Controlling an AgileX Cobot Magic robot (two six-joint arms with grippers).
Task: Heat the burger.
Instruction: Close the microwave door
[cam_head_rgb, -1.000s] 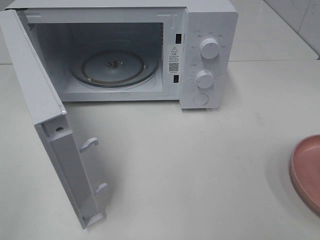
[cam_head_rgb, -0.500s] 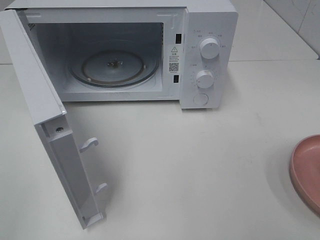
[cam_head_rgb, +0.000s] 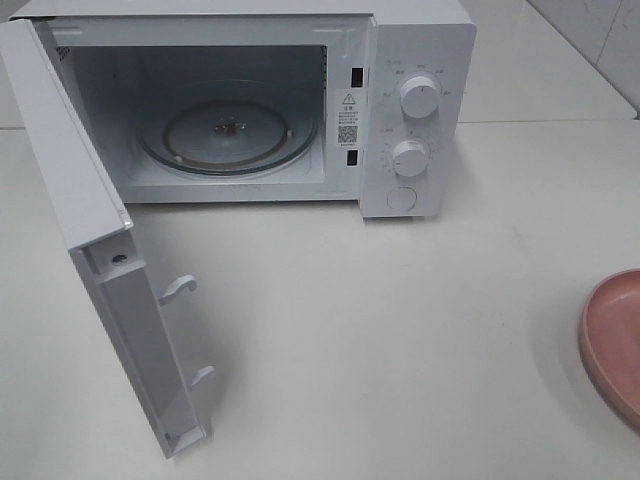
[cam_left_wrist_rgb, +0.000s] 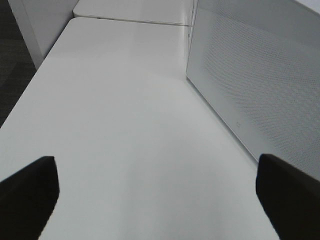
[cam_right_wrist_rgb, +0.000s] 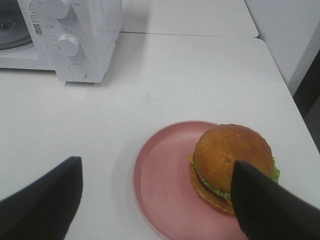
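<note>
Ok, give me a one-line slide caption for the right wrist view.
Open right gripper above the burger sitting on the pink plate, with the microwave beyond on the white table.

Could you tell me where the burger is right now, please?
In the right wrist view, the burger sits on the pink plate, off-centre toward its rim, on the table to the right of the microwave.
</note>
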